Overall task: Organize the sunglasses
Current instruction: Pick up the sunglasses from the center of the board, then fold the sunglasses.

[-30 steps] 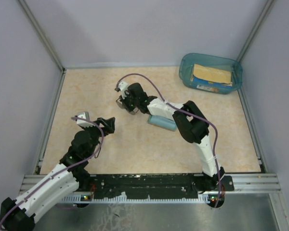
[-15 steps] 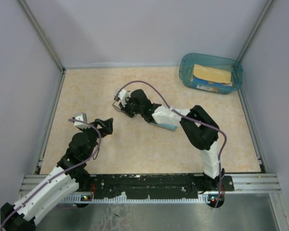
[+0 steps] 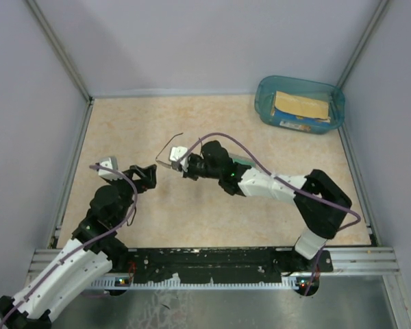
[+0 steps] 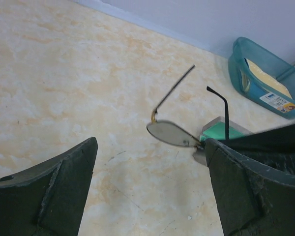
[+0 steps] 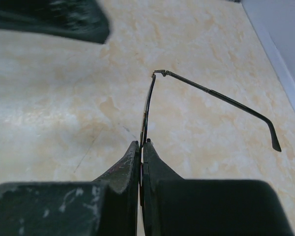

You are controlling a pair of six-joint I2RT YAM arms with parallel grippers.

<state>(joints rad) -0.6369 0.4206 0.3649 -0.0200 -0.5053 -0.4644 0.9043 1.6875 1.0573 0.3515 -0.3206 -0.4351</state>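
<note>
Right gripper [image 5: 140,146] has swung left toward the left arm since a second ago. It is clamped shut on one pair of thin dark wire-framed sunglasses [image 4: 169,132], held above the table [image 3: 123,130]. Both temples are unfolded and point toward the far side. The lens faces the left gripper [image 3: 148,175], which is spread wide and empty. One teal plastic bin [image 3: 262,104] is present; its white label [image 4: 279,100] is unreadable.

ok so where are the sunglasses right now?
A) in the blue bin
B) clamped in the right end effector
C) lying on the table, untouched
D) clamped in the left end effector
B: the right wrist view shows the right end effector shut on the frame of the sunglasses, while the left end effector stands open and empty.
</note>
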